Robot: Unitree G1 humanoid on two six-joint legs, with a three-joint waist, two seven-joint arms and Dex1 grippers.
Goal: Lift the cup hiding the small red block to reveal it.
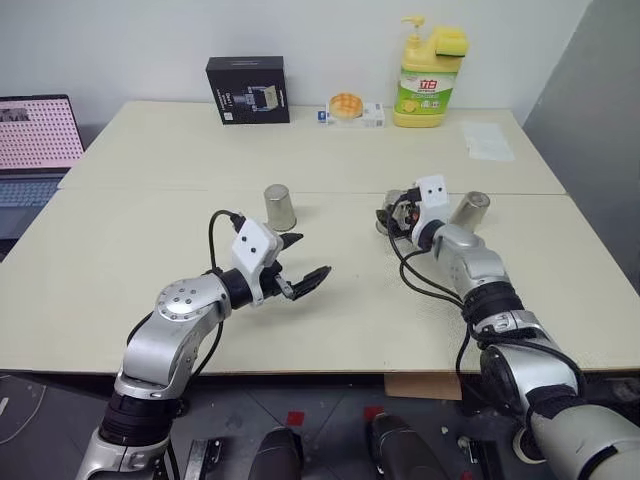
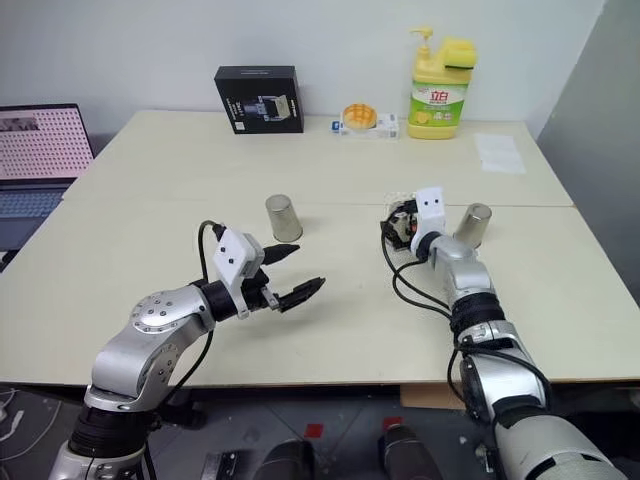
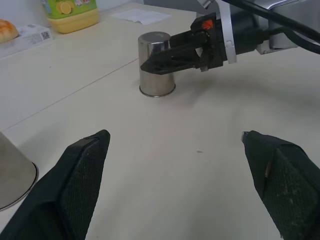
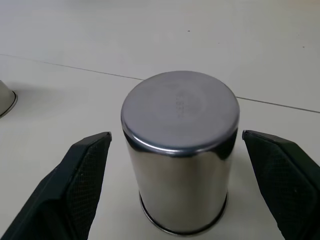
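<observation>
Right claw [image 4: 175,145] released, fingers straddling an upturned cup [image 4: 179,150]; uneven closure could tip it. Left claw [image 1: 305,268] released, idle.

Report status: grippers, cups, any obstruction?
Right gripper open, straddling upside-down middle cup. Left gripper open, empty. Red block unseen. Nothing blocking.

Lab/office: plain worktable [image 1: 150,300], laptop [image 1: 35,150] w/ test pattern, bare walls.

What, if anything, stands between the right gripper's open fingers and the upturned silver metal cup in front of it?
Nothing visible. The right gripper is open, one black finger on each side of the upturned silver metal cup, with bare cream tabletop around it.
</observation>
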